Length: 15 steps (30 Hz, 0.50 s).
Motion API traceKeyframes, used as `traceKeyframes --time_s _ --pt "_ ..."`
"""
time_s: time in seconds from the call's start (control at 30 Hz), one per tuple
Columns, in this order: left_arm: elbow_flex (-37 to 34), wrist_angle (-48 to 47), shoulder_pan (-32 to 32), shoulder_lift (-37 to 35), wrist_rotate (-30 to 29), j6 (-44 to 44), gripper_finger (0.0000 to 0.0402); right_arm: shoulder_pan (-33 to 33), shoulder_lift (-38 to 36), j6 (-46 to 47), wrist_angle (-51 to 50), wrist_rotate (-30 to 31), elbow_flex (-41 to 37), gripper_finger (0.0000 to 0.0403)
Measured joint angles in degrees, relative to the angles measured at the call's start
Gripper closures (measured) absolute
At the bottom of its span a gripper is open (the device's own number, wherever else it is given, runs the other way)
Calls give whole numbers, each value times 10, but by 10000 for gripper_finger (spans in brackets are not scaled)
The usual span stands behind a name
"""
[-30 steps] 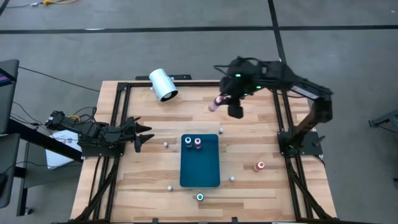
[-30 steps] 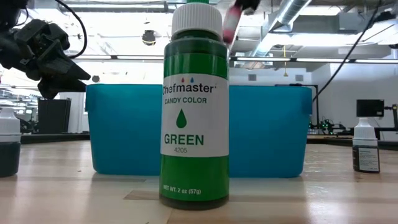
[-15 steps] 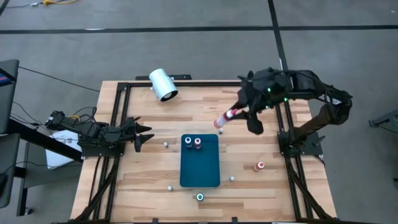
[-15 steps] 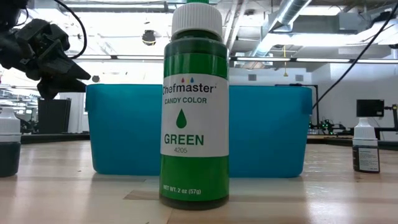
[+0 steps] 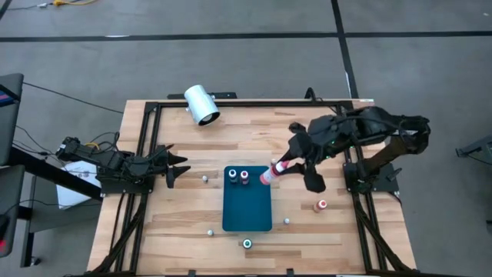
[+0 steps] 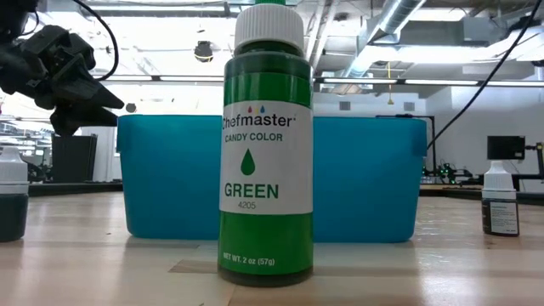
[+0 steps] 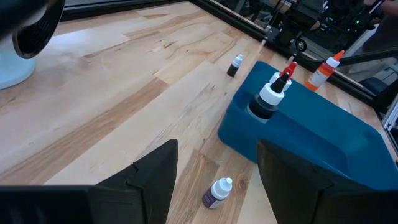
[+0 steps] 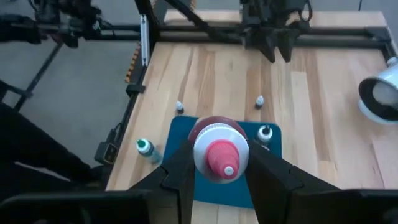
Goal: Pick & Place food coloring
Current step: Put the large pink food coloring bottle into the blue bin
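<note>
right hand (image 5: 278, 168): pinching 1 red bottle (image 5: 268, 175) | bin (image 5: 247, 211): 2 bottles | left hand (image 5: 178, 167): spread

The blue bin (image 5: 247, 204) is sitting at table centre. Two bottles (image 5: 238, 176) are occupying its far end; the rest of its interior is lying open. The right gripper (image 5: 286, 164) is hanging over the bin's far right corner, gripping a red-capped bottle (image 5: 270, 172). Loose small bottles (image 5: 287, 221) are ringing the bin, and a green bottle (image 5: 247, 244) is standing at its near end.
</note>
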Motion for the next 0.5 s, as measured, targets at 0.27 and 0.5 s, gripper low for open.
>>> traceKeyframes --time_s 0.27,0.5 --pt "0 0 0 0 0 0 193 3 0 10 1 19 0 293" --pt "0 0 0 0 -1 0 193 -11 22 25 1 20 -24 294"
